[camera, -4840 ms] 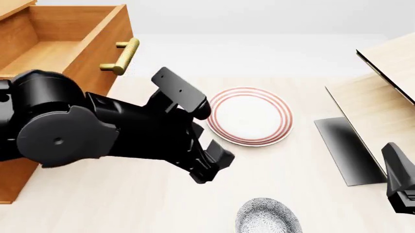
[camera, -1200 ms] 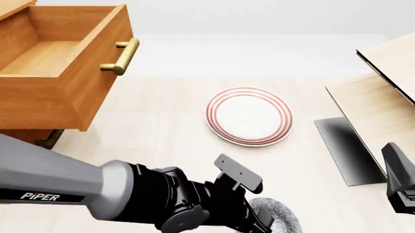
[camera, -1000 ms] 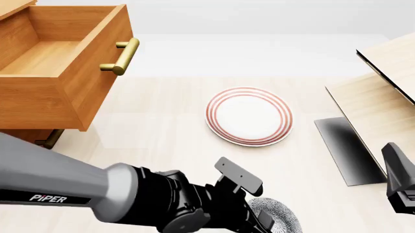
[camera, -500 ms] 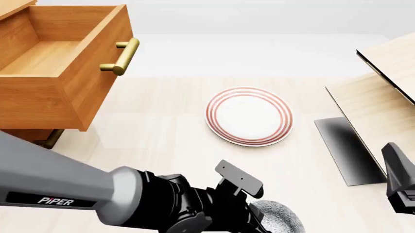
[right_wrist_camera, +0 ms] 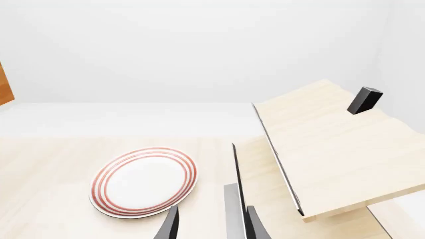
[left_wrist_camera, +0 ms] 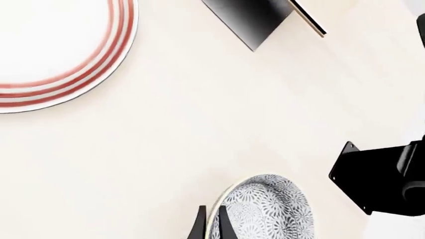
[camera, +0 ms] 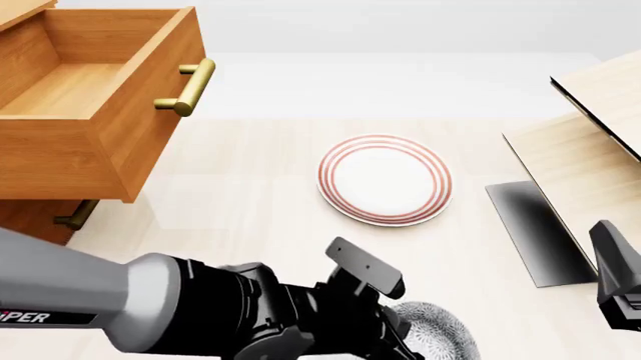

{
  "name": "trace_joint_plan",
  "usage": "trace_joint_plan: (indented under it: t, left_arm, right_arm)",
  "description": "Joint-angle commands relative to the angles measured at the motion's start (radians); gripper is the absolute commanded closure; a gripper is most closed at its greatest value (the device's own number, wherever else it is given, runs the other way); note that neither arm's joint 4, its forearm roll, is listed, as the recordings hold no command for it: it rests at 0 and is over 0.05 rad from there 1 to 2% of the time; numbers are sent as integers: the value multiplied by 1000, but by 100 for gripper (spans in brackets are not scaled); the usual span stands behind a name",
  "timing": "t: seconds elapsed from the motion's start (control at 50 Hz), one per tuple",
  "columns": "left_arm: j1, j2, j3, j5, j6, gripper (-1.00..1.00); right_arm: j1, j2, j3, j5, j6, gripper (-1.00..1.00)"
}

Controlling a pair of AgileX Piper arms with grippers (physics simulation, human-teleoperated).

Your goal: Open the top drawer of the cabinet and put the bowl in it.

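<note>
Pale wood-grain desk (camera: 251, 210) under flat white light, blank white backdrop. At far left the cabinet (camera: 30, 225) stands with its top drawer (camera: 90, 105) pulled well out, bare inside; brass bar handle (camera: 188, 86) is smooth and round.

Bowl (left_wrist_camera: 265, 211) sits on the desk at the near edge, nearer than the plate (camera: 385, 178) and well apart from the drawer. Left gripper (left_wrist_camera: 209, 226) is on its rim: two thin black fingertips (left_wrist_camera: 199, 228) straddle the wall, one outside, one just inside, almost shut. Reads as a pinch on the rim, though whether it bears firmly cannot be told.

Right gripper (right_wrist_camera: 209, 224) hangs idle at the right, beside the light-wood structure (right_wrist_camera: 325, 149) — jaws apart, holding nothing.

Step in hand, judged: secure the bowl, then carry it to the drawer. A one-sided rim pinch will let a round bowl tip, so close firmly before lifting, raise it above the drawer front, keep it level, and set it down inside rather than dropping it.

Materials: bowl looks glazed, thin-walled, dense grey-and-white leaf speckle — likely slippery. Plate flat, white, red rings. Drawer boards matte orange-brown.
</note>
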Motion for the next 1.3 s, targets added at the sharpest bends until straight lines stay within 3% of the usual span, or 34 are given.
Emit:
trace_joint_plan:
  t: [0.02,0.54,1.3]
  left_arm:
    - [2,-50,1,18,0,100]
    - [72,-140,-19,125,-1,100]
    - [150,-198,-202,389,21,100]
  right_arm:
    - [0,-2,1,0,0,-100]
    - [0,-1,1,0,0,-100]
    - [0,-1,1,0,0,-100]
